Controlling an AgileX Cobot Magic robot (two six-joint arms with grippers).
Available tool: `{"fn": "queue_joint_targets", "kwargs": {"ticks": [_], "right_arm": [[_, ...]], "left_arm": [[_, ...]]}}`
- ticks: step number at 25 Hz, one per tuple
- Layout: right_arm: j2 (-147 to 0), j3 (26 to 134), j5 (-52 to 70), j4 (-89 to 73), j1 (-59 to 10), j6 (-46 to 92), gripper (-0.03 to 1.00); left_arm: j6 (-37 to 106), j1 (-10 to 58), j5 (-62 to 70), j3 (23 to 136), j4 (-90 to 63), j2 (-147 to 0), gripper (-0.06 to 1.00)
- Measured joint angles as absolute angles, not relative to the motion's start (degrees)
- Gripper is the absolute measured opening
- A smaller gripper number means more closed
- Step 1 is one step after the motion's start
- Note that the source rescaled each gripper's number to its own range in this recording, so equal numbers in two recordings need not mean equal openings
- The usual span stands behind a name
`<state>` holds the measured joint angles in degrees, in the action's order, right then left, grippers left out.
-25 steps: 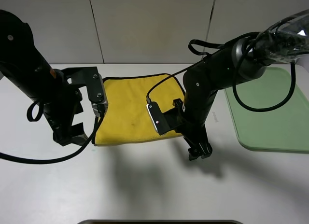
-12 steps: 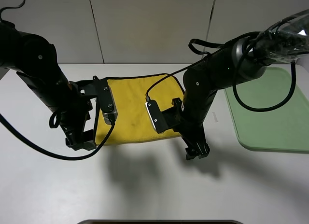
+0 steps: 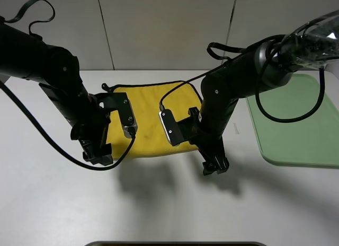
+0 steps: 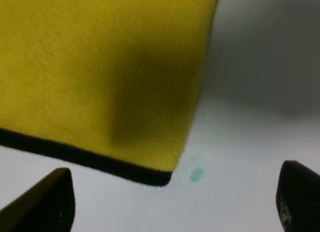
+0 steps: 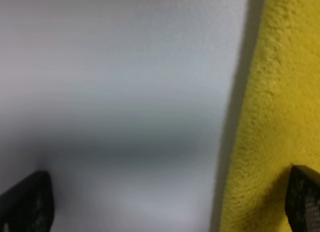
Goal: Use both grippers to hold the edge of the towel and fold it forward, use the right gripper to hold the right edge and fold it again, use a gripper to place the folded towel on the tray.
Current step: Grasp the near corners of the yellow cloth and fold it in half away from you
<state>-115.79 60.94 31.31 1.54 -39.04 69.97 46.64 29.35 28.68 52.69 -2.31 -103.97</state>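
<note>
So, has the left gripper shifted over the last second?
Yes. The left gripper moved rightward in the high view, toward the near-left corner of the flat yellow cloth towel.

- A white table (image 3: 159,209) lay streaked with soft grey shadows.
- A small teal spot (image 4: 197,175) marked its surface.
- A pale panelled wall (image 3: 159,28) stood behind it.

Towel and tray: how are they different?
The towel is yellow with a dark edge; the tray is plain pale green. The towel looks soft and fuzzy; the tray looks smooth, with a rim. The towel lies in the middle of the table, the tray at its right side. Both lie flat on the white table.
</note>
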Motion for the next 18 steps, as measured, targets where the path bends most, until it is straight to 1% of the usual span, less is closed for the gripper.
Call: {"fn": "queue_joint_targets", "kwargs": {"ticks": [18], "right_arm": [[-115.79,60.94,30.03,-0.53,-39.04,71.0,1.0]], "left_arm": [[48.85,29.35,25.99,54.53,-2.49,-109.53,0.8]]}}
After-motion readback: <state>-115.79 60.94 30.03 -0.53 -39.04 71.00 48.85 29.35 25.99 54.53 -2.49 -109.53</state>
